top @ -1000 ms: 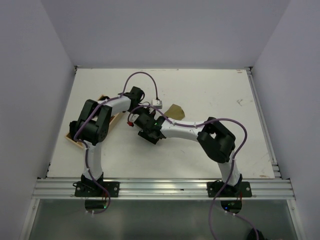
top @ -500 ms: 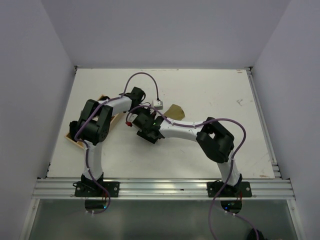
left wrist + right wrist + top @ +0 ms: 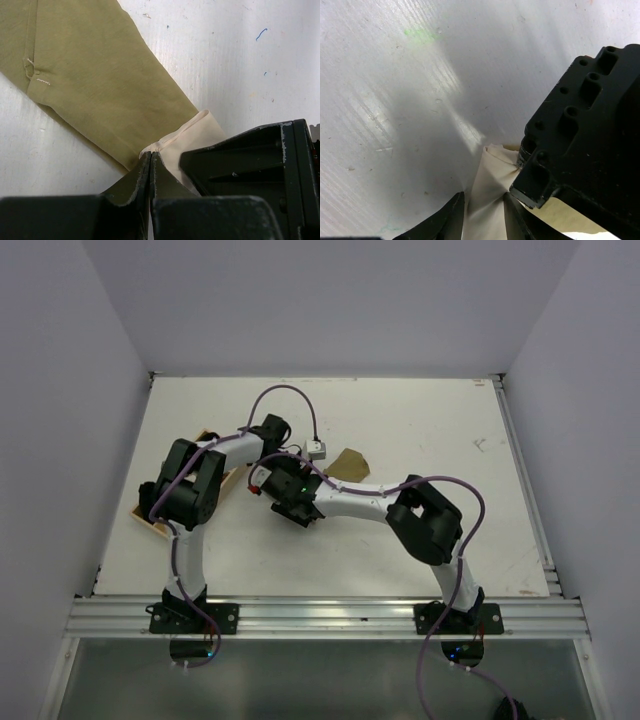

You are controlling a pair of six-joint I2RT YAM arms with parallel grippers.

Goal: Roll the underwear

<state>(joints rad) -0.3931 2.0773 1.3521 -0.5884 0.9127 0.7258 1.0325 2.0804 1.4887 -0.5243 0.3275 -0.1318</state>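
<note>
1. Underwear (image 3: 350, 462) is laid on the table (image 3: 440, 420), just above centre of the top view, with its left part covered by both arm ends.
2. Left wrist view: underwear is spread from upper left to bottom centre, where its end is met by the left gripper (image 3: 150, 156).
3. Right wrist view: a fold is seated at bottom centre between the jaws of the right gripper (image 3: 484, 197), and the left gripper is placed right of it.
4. Tray (image 3: 148, 518) is set at left-centre of the top view, partly under the left arm.
</note>
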